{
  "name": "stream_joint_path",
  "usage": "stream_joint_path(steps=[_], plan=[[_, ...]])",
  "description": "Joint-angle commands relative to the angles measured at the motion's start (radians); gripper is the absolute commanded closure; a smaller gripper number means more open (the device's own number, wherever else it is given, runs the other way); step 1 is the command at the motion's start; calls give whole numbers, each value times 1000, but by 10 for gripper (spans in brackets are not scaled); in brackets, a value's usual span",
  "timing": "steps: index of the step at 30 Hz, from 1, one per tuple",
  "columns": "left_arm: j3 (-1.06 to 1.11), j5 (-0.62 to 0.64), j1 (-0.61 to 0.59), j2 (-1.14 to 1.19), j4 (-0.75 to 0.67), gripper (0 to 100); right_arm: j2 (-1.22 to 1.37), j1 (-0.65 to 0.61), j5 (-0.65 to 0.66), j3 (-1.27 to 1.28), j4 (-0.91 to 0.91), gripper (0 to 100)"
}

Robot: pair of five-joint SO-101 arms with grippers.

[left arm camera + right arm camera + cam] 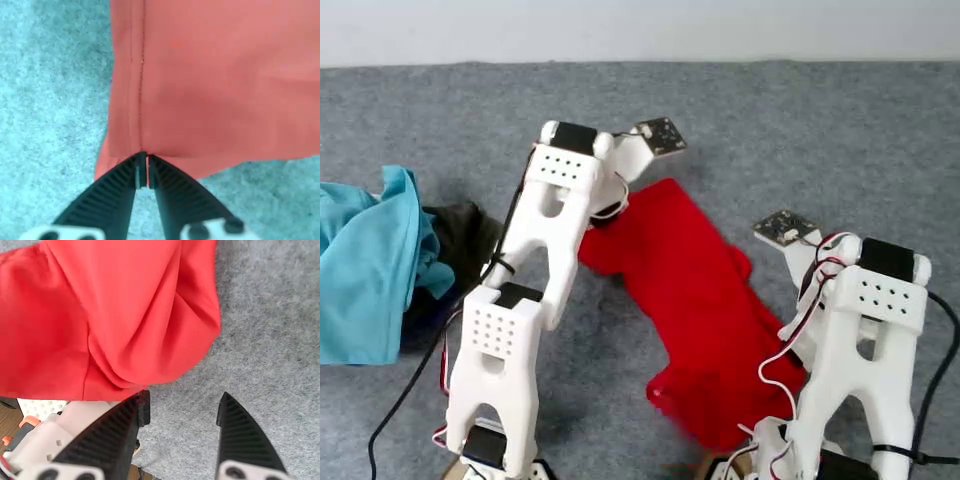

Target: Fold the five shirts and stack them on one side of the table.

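Grey table (820, 130): left gripper (142, 169) clamps the red shirt (690, 290) at an arm-hidden edge; right gripper (183, 406) gapes.

Overhead looks down — both wrist views close on shirt (690, 290).

Bright, even light from above covers the grey table (840, 130). Soft, faint shadows lie close beneath the left arm (535, 250) and along the deeper folds of the red shirt (125, 340).

Shirt (690, 290) centre; heap (370, 270) leftward (apart)
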Motion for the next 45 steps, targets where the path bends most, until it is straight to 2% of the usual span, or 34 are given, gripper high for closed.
stream_joint_path(steps=[1, 7, 12, 17, 21, 25, 32, 38, 45], plan=[[-61, 8, 6, -6, 26, 987, -38, 8, -8, -3, 12, 775], [-59, -18, 12, -11, 64, 987, -38, 12, -8, -3, 12, 775], [58, -28, -51, -92, 61, 987, -39, 12, -8, -3, 13, 775], [111, -38, -52, -147, 35, 982, -39, 8, -8, -3, 13, 775], [124, -28, -49, -144, -61, 878, -39, 7, -8, -3, 13, 775], [119, 71, -35, -98, -158, 792, -39, 7, -8, -3, 13, 775], [30, 78, -3, 68, -169, 803, -39, 10, -6, -3, 13, 775], [-77, 77, -2, 193, -163, 897, -39, 10, -6, -3, 13, 775], [-260, 60, 2, 213, -5, 986, -39, 12, -6, -3, 13, 775]])
